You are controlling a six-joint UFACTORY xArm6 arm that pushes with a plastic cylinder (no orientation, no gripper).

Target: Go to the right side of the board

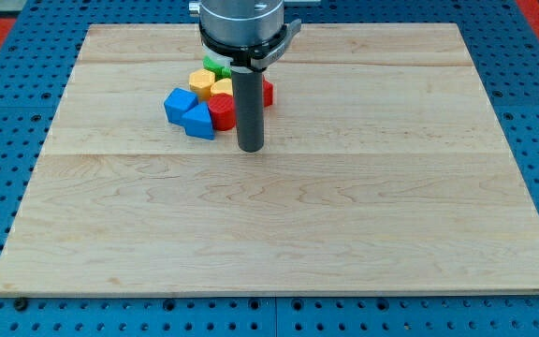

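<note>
Rod end effector, dark and straight, no jaws to open or close; my tip [251,148] rests on the pale wooden board [279,234], holding nothing, just right of and nearer than the block cluster. Cluster, just left of centre: two blue blocks [187,110], red cylinder [222,111], yellow blocks [208,82], green block [216,65] at far edge. Step: travel apparently not begun. Next: slide tip rightward across bare wood toward the board's right edge [517,178], away from the blocks.

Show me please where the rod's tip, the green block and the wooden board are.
my tip [251,149]: camera view, the rod's very lowest end.
green block [215,65]: camera view, its visible top behind the yellow ones.
wooden board [363,215]: camera view, bare wood right of centre.
</note>
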